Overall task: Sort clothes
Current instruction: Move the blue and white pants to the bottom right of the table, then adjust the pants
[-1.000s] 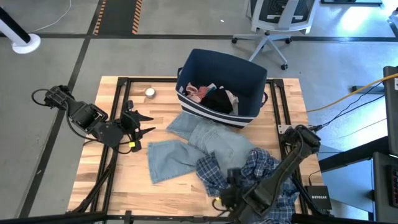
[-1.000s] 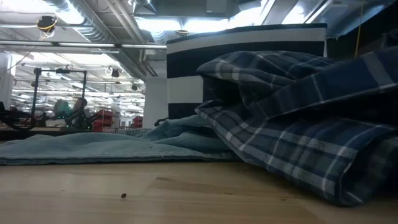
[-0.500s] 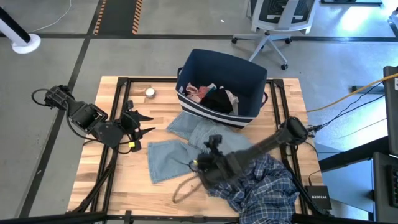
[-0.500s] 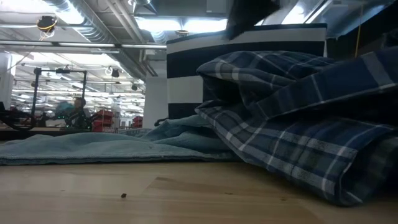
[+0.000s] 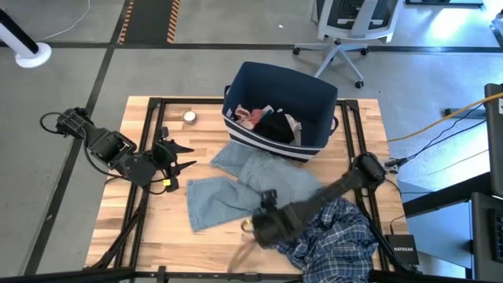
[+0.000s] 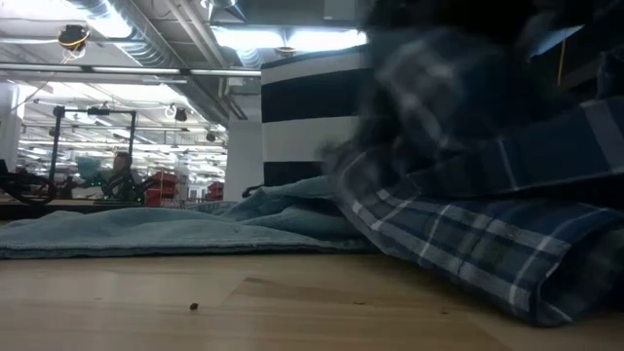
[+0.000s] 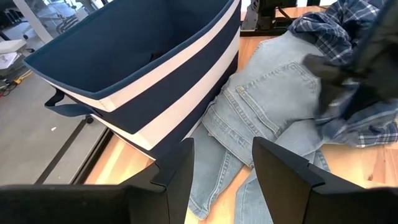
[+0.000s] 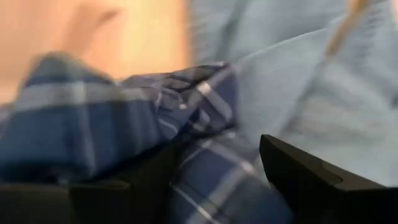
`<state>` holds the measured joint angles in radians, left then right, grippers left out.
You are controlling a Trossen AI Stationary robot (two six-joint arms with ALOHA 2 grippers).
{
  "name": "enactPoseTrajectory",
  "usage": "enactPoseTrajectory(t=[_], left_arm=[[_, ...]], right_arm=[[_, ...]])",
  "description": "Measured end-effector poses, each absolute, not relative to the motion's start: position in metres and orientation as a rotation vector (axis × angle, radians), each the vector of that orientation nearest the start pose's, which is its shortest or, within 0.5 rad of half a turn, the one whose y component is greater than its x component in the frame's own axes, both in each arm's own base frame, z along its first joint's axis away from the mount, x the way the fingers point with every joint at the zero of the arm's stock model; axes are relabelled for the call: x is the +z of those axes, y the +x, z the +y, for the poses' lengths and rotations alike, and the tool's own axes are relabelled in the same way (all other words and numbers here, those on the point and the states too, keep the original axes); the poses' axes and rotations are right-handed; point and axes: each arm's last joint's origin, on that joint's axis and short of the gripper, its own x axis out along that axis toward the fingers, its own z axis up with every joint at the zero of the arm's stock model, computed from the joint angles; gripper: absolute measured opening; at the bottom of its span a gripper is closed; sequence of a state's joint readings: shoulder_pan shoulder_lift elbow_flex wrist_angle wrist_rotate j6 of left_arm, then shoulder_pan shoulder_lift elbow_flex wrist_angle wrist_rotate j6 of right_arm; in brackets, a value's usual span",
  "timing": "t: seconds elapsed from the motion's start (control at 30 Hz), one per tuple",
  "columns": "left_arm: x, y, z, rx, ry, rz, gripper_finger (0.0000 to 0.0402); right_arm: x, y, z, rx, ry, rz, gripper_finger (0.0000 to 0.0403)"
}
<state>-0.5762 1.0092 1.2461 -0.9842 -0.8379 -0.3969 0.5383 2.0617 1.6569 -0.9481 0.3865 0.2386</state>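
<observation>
I've got the bin at the table's far centre, small garments inside; jeans spread in front of it, plaid shirt heaped on their right end; right gripper at the shirt's left edge, left gripper well left of the jeans

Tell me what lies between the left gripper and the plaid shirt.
In the high view, bare wooden table and then the light blue jeans lie between the waiting left gripper and the plaid shirt, where the right gripper works.
</observation>
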Motion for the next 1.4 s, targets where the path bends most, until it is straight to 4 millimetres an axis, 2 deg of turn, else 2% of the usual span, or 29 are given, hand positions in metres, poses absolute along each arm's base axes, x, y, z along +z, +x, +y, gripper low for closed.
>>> enactPoseTrajectory(t=[0.17, 0.37, 0.63, 0.87, 1.0, 1.1, 1.27, 1.4], left_arm=[[0.384, 0.152, -0.073, 0.354, 0.100, 0.504, 0.0158], [0.384, 0.152, -0.073, 0.356, 0.093, 0.502, 0.0158], [0.384, 0.152, -0.073, 0.356, 0.093, 0.503, 0.0158], [0.384, 0.152, -0.073, 0.357, 0.089, 0.502, 0.0158], [0.384, 0.152, -0.073, 0.357, 0.088, 0.502, 0.0158], [0.384, 0.152, -0.073, 0.357, 0.088, 0.502, 0.0158], [0.384, 0.152, -0.073, 0.357, 0.088, 0.502, 0.0158], [0.384, 0.152, -0.073, 0.357, 0.088, 0.502, 0.0158]], right_arm=[[0.202, 0.326, 0.239, 0.053, -0.368, 1.293, 0.0253], [0.201, 0.278, 0.267, -0.007, -0.326, 1.478, 0.0253], [0.203, 0.230, 0.287, -0.099, -0.264, 1.689, 0.0253], [0.205, 0.203, 0.304, -0.032, -0.148, 1.887, 0.0253], [0.207, 0.197, 0.308, 0.005, -0.052, 2.006, 0.0253], [0.218, 0.203, 0.310, 0.038, 0.004, 2.020, 0.0253], [0.245, 0.223, 0.308, 0.064, 0.044, 1.901, 0.0253], [0.269, 0.245, 0.301, 0.028, 0.029, 1.710, 0.0253]])
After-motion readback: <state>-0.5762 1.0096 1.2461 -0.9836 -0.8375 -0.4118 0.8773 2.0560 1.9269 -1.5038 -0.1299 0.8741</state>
